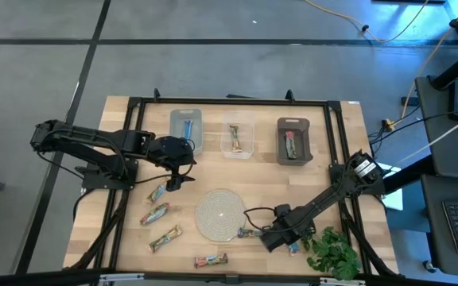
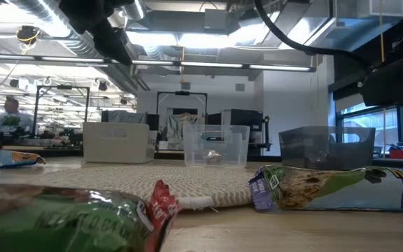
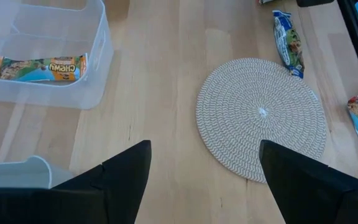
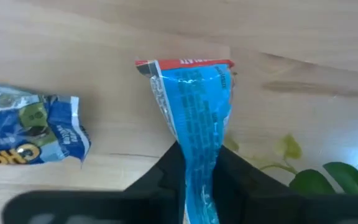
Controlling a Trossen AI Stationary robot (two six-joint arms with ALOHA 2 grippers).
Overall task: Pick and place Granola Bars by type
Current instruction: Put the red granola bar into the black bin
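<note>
My right gripper [image 1: 283,240] [image 4: 199,180] stands low at the near right, between the woven mat [image 1: 222,213] and the plant sprig [image 1: 334,253]. It is shut on a blue granola bar with a red end [image 4: 194,112]. Another blue bar [image 4: 27,134] lies flat beside it at the mat's edge [image 1: 249,233]. My left gripper [image 1: 180,173] [image 3: 204,155] hangs open above the table, left of the mat, with nothing between its fingers. Several more bars [image 1: 156,214] lie flat at the near left. Three bins at the back each hold a bar: blue-grey [image 1: 186,129], clear [image 1: 238,137], dark [image 1: 294,141]. My right gripper pinches the blue bar between its two fingers around the wrapper's middle [image 4: 199,163], where the wrapper is squeezed narrow. The fingers come from above, pointing down, and lie across the bar. The bar's red-edged far end [image 4: 185,64] fans out flat toward the table.
The black frame rails [image 1: 344,159] run along the table's sides and back. The sprig's leaves [image 4: 331,177] lie close beside the held bar. One bar [image 1: 211,260] lies near the front edge. Bare wood [image 1: 237,179] shows between the mat and the bins.
</note>
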